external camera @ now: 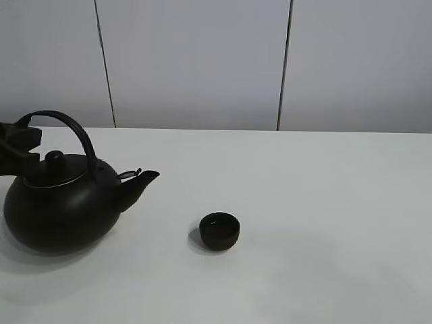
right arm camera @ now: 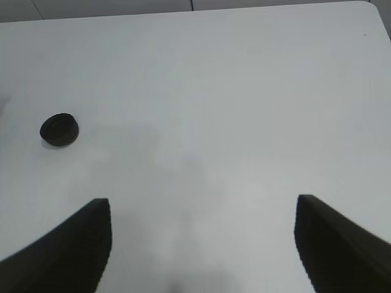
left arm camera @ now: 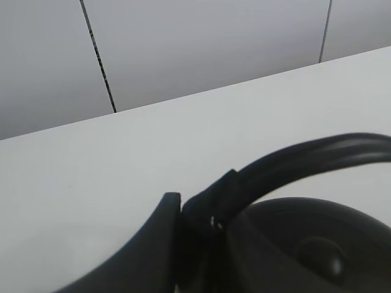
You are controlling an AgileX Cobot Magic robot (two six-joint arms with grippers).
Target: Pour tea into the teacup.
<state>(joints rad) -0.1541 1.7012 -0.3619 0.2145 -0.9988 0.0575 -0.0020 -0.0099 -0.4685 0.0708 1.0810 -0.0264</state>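
Observation:
The teacup, a small low black cup, stands on the white table near the middle; it is also in the right wrist view. To its left is a big round black kettle, upright, its spout pointing toward the cup. My left gripper is shut on the kettle's arched handle at its far-left end. My right gripper hangs open over bare table, well away from the cup. No tea is in view.
A grey panelled wall rises behind the table's far edge. The table's corner shows in the right wrist view.

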